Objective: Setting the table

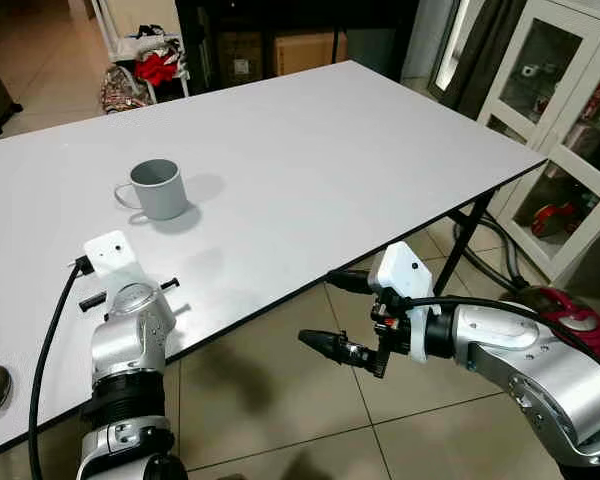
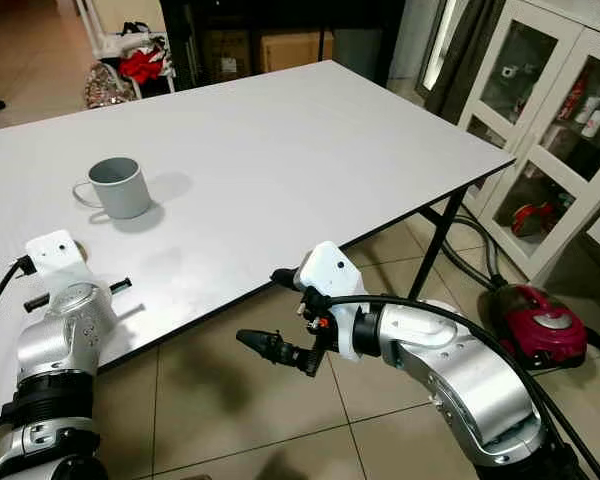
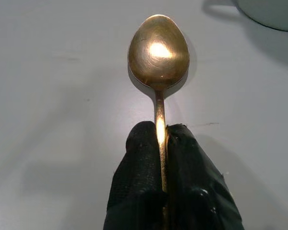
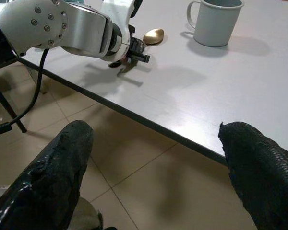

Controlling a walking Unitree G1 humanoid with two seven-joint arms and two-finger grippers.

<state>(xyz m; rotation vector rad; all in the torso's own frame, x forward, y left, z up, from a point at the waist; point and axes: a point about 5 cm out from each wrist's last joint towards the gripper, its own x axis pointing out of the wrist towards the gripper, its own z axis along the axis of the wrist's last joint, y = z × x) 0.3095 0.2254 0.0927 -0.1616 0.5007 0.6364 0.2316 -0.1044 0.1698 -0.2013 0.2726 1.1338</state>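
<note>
Two end effectors: your left end effector (image 3: 163, 158) pinches the gold spoon (image 3: 158, 52) by its handle, over the white table (image 1: 310, 160) near the grey mug (image 1: 158, 188). Your right end effector (image 4: 153, 158) gapes wide, holding nothing, beside the table edge.

Spoon (image 3: 159, 52) handle hidden between gripper fingers (image 3: 139, 177); mug (image 3: 269, 12) cut by edge.

The left arm reaches forward, its wrist bent over the table's near edge, and the left gripper (image 3: 163, 143) has both black fingers pinched tight together. The right arm is bent low off to the side above the floor, the right gripper (image 4: 153, 158) with fingers spread wide apart
</note>
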